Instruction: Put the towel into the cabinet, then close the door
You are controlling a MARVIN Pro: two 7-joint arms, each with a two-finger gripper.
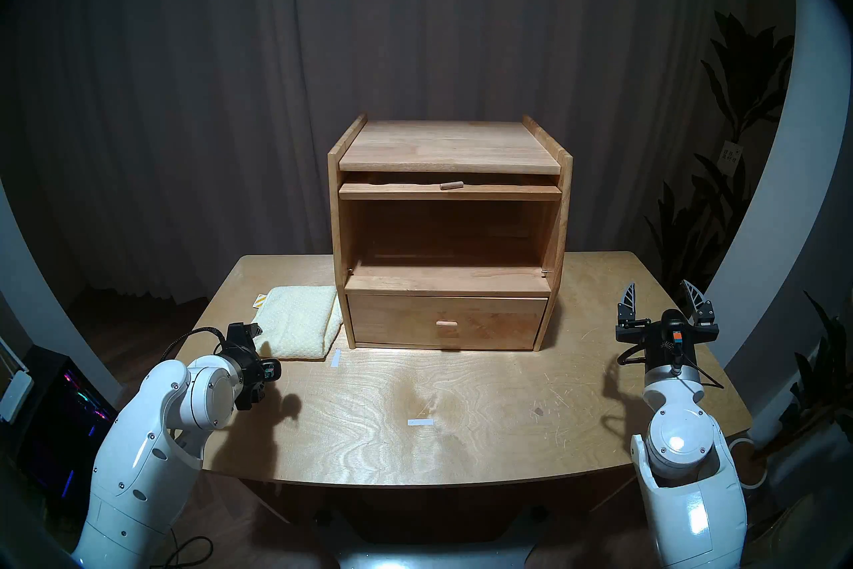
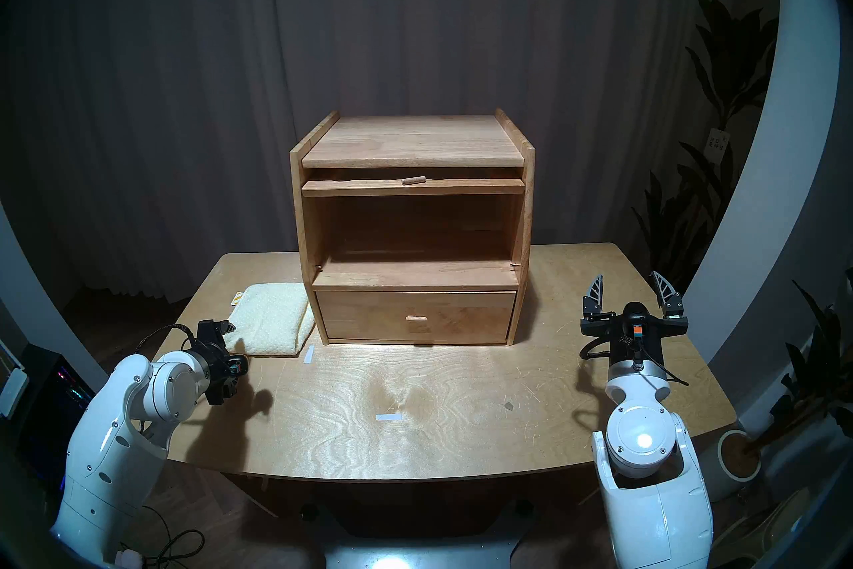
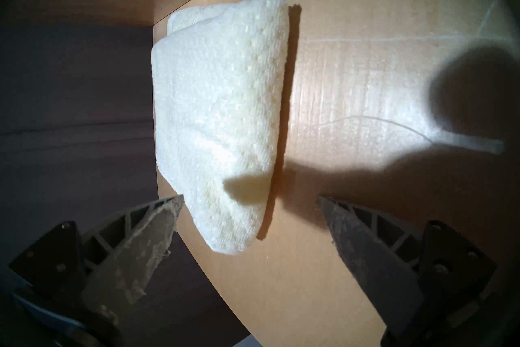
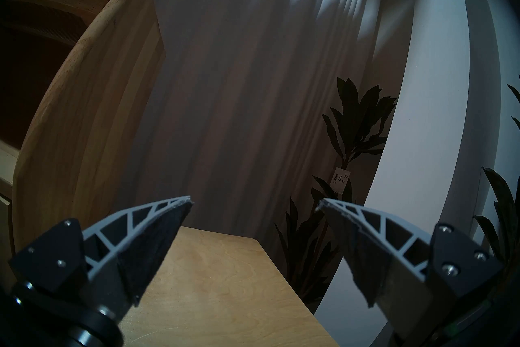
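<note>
The cream waffle towel (image 1: 300,321) lies folded on the table, against the cabinet's left side. The wooden cabinet (image 1: 450,148) stands at the table's back middle, its large compartment open and empty. The door (image 1: 450,190) lies flat, slid in under the top, its peg knob (image 1: 451,185) pointing forward. My left gripper (image 1: 261,362) hovers open at the towel's near left corner; in the left wrist view the towel (image 3: 219,101) reaches in between the spread fingers (image 3: 157,225). Over the table's right side my right gripper (image 1: 659,291) stands open and empty, pointing forward.
The cabinet's bottom drawer (image 1: 447,321) is shut. Two white tape strips (image 1: 335,358) (image 1: 420,421) are stuck to the table (image 1: 461,452). A small striped tag (image 1: 261,301) lies by the towel's far corner. Potted plants (image 1: 720,184) stand right of the table; a lit computer case (image 1: 69,406) sits left.
</note>
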